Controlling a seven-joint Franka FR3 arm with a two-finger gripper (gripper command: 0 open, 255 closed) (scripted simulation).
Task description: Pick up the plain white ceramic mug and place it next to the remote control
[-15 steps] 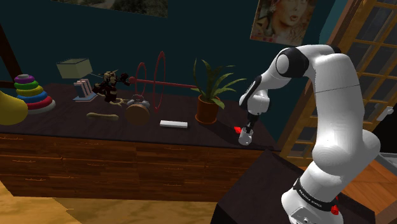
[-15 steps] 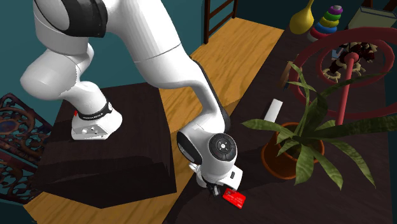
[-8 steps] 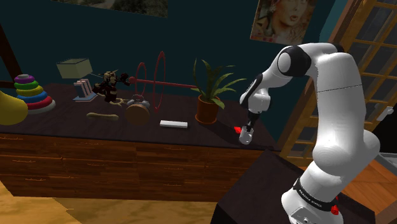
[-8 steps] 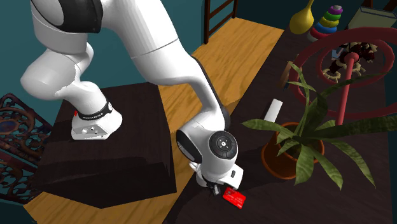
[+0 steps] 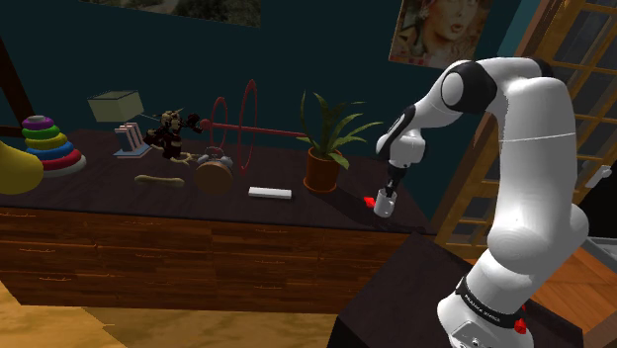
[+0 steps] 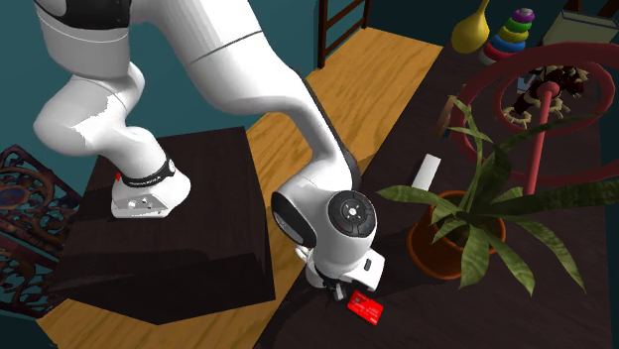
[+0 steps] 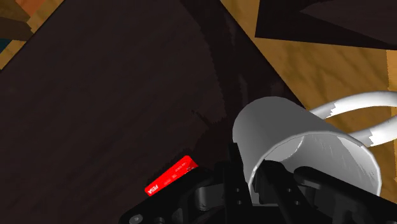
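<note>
Since the white mug (image 7: 280,127) is clasped at its rim by the closed black fingers of the gripper (image 7: 254,183), the pick-up is judged done. It is held just over the dark tabletop (image 5: 99,195), beside a red card (image 7: 170,177). Left to be done: carrying it past the potted plant (image 5: 323,150) and setting it beside the white remote control (image 5: 270,193), well apart.

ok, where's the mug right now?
The mug is clasped in the fingers over the dark sideboard, at its end on the shoulder view's right, beside the red card, right of the potted plant.
</note>
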